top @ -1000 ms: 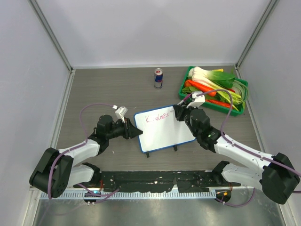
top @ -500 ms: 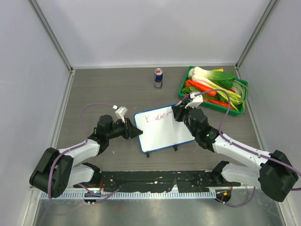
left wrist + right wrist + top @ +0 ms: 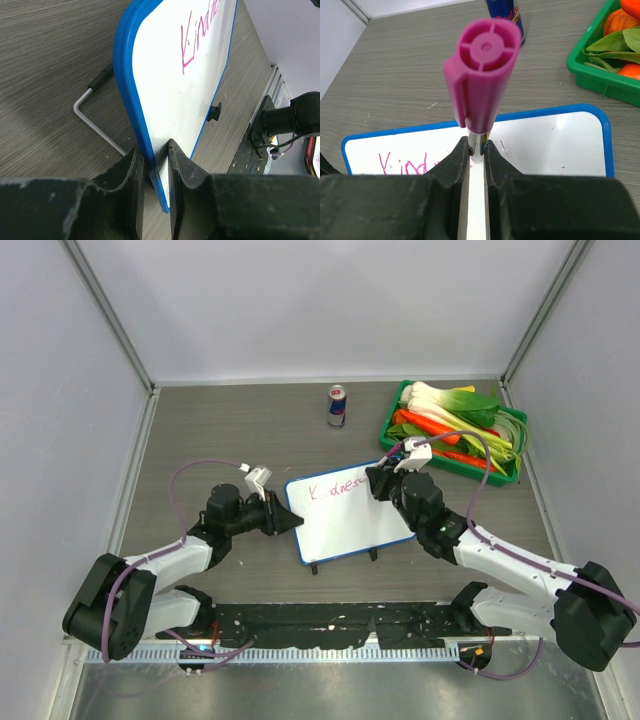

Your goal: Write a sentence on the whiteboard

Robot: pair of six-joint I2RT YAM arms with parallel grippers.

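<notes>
Left wrist shows the left gripper (image 3: 152,156) pinching the blue-rimmed white whiteboard (image 3: 170,100); the right gripper (image 3: 476,150), clamping a magenta marker (image 3: 480,75), should press lightly.

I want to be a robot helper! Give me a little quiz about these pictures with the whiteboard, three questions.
1. True or false: the left gripper is shut on the blue edge of the whiteboard.
2. What is pinched in the right gripper? A) a spoon B) a pink marker C) a sponge
3. Fill in the word: the writing on the whiteboard is ____ in colour.
Key: 1 true; 2 B; 3 pink.
</notes>
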